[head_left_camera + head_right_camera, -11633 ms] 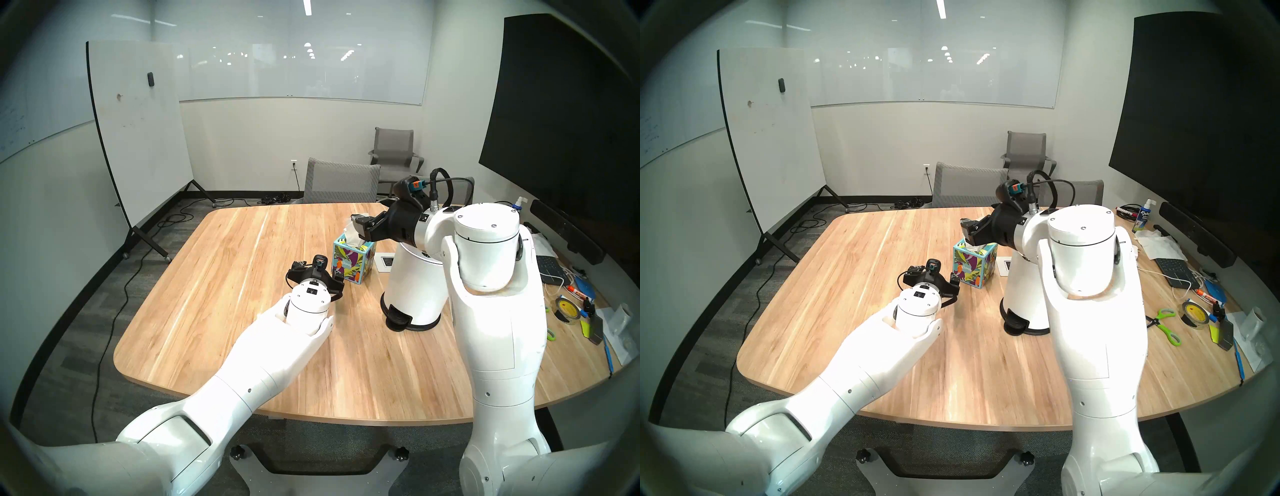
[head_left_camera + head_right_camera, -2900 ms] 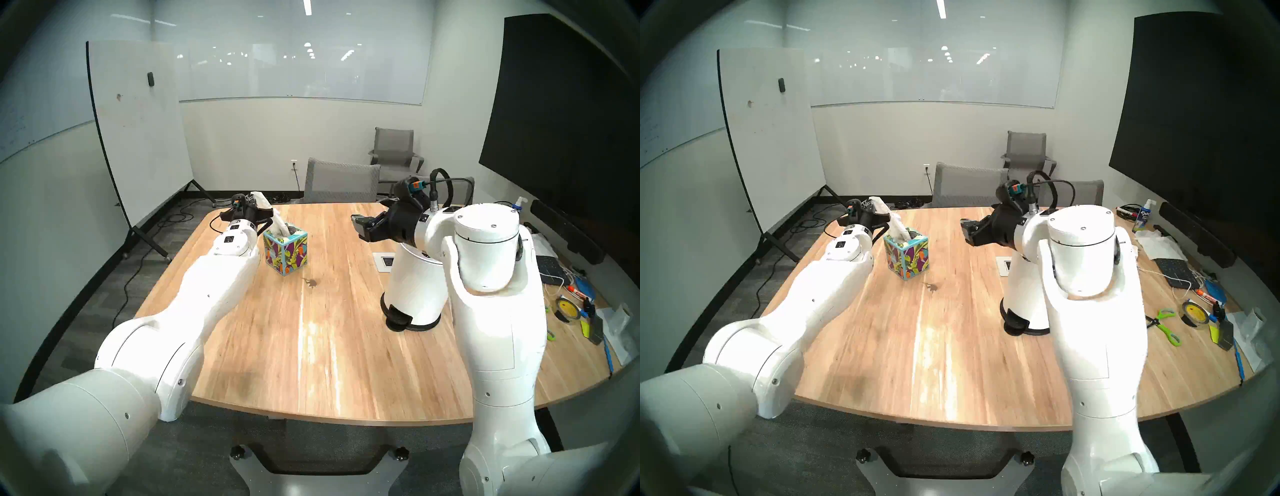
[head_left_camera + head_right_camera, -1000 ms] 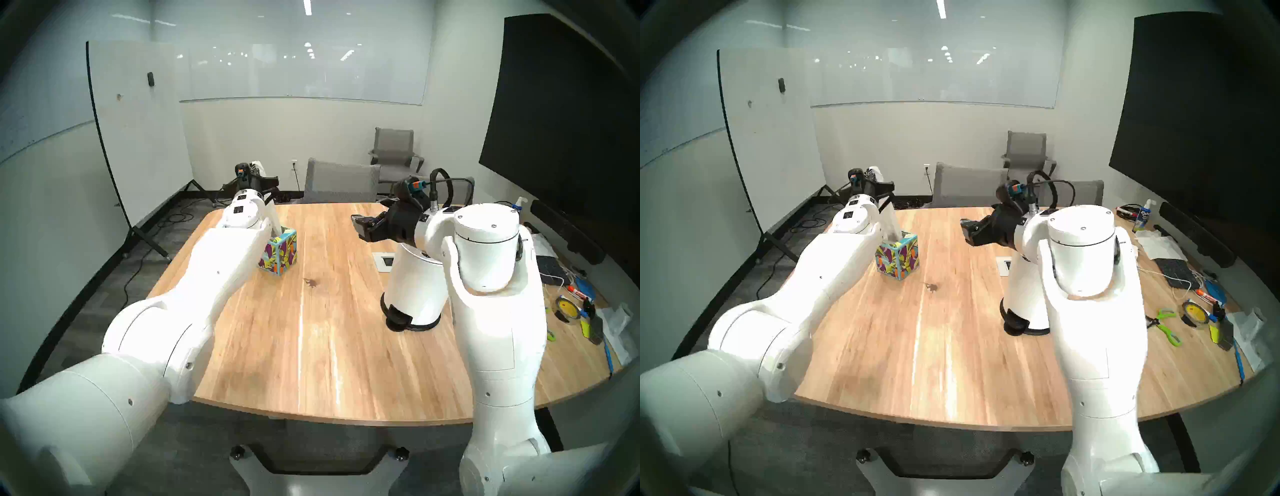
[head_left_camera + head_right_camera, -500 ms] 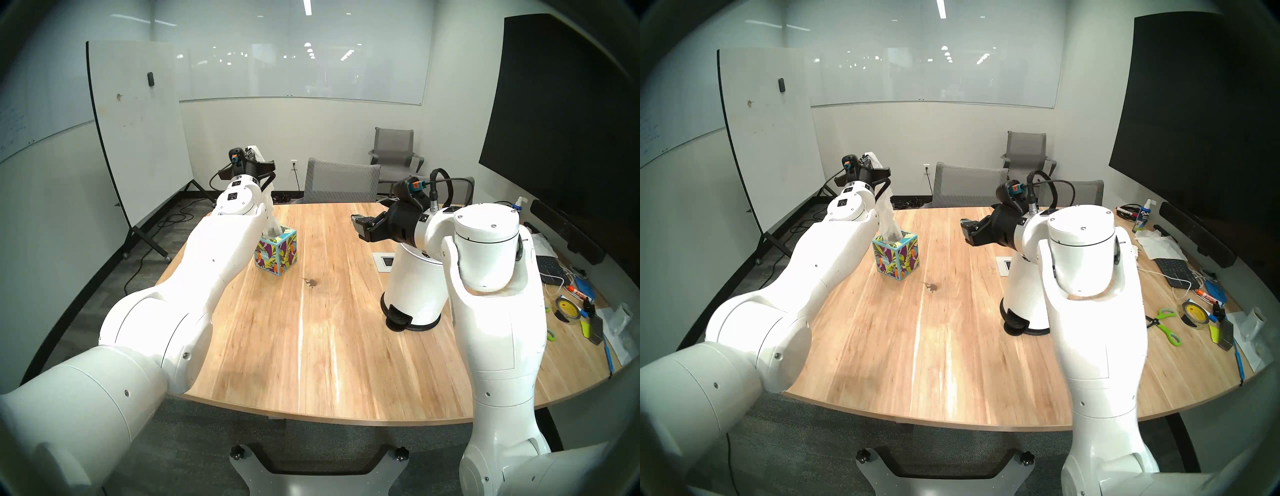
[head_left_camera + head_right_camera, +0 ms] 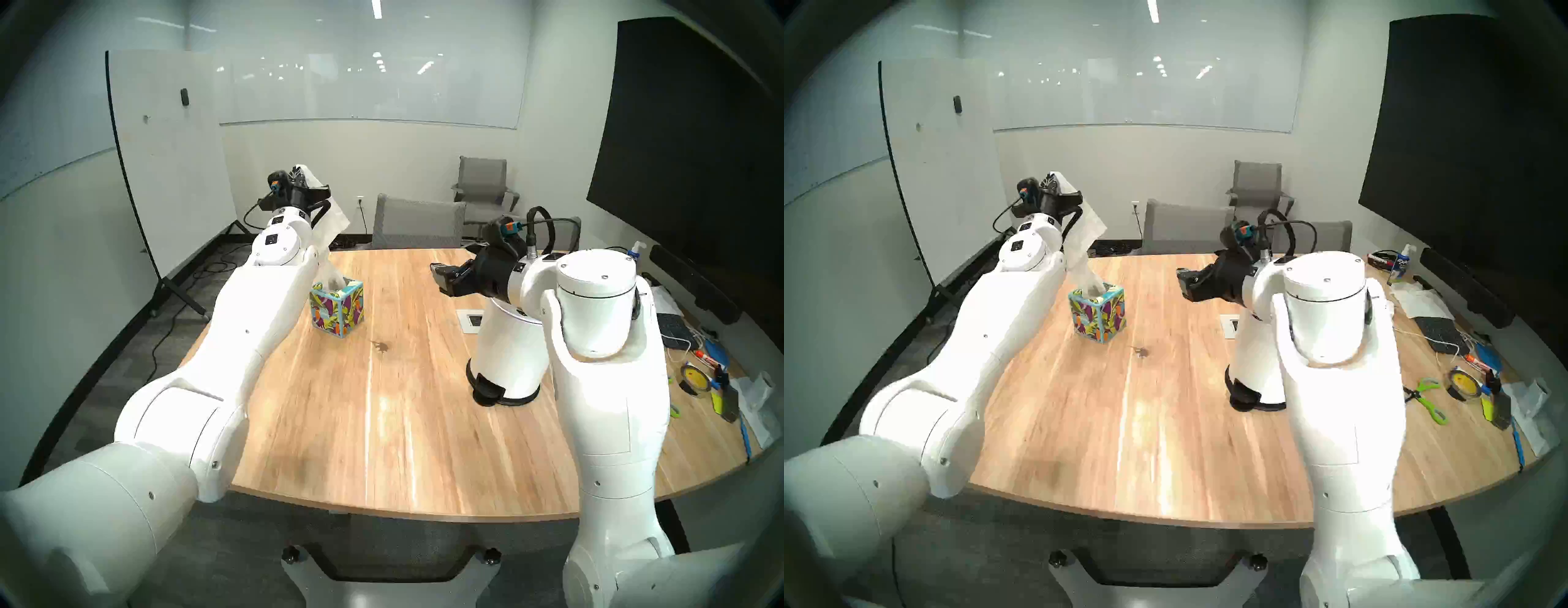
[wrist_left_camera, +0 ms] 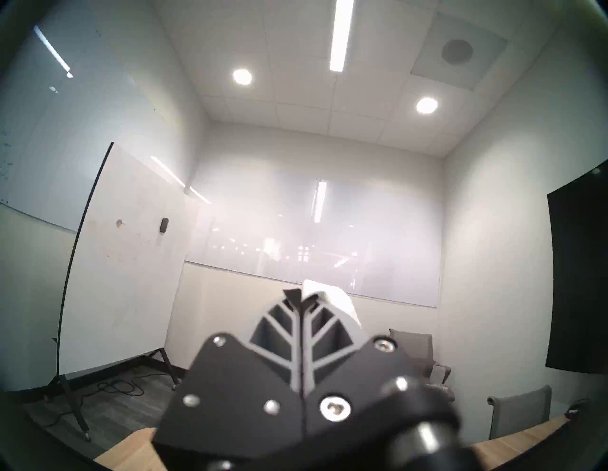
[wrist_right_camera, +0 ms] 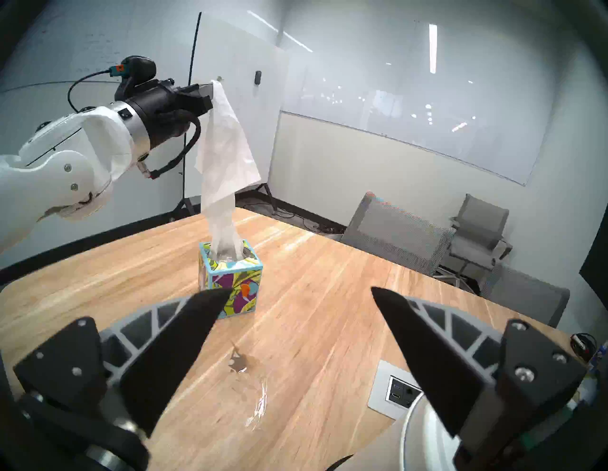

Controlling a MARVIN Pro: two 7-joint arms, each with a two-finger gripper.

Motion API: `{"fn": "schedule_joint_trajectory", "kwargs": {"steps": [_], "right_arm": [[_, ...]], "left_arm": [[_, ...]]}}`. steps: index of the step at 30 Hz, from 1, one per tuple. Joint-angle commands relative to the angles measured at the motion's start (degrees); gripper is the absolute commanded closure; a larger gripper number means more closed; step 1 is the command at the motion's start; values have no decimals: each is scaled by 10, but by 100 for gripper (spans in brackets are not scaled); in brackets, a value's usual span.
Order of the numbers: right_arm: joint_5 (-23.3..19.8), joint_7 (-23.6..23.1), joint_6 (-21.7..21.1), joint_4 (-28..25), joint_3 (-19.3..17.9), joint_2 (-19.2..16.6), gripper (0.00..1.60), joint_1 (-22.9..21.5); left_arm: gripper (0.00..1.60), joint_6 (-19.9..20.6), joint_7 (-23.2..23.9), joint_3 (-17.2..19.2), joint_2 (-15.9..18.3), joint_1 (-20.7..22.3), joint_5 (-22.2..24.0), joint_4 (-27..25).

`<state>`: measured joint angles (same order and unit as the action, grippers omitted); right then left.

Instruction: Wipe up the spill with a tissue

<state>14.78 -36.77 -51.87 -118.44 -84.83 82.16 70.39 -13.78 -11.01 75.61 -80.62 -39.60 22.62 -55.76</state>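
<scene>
Left gripper (image 7: 210,93) is clamped on the top of the tissue (image 7: 225,154), held high above the tissue box (image 7: 230,279); the sheet hangs in a long upright drape, its lower end still in the box's opening; the spill (image 7: 238,361) lies on the tabletop (image 7: 329,296) below and to the right of that gripper, just past the box. Right gripper (image 7: 296,296), jaws wide apart and empty, hovers nearer the spill, above the bin (image 5: 505,356).

An office meeting room — whiteboard (image 5: 169,161), wooden table (image 5: 424,424), grey chairs (image 5: 418,220).
</scene>
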Motion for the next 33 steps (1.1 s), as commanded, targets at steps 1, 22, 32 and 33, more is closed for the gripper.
{"fn": "schedule_joint_trajectory", "kwargs": {"steps": [1, 22, 32, 33], "right_arm": [[0, 0, 1, -9, 0, 0, 0, -6], [0, 0, 1, -9, 0, 0, 0, -6], [0, 0, 1, -9, 0, 0, 0, -6], [0, 0, 1, -9, 0, 0, 0, -6]], "left_arm": [[160, 12, 4, 0, 21, -50, -1, -68], [160, -5, 24, -4, 79, -216, -8, -225], [160, 59, 53, -17, 105, -257, -4, -294], [160, 72, 55, -21, 112, -266, -6, -305]]}}
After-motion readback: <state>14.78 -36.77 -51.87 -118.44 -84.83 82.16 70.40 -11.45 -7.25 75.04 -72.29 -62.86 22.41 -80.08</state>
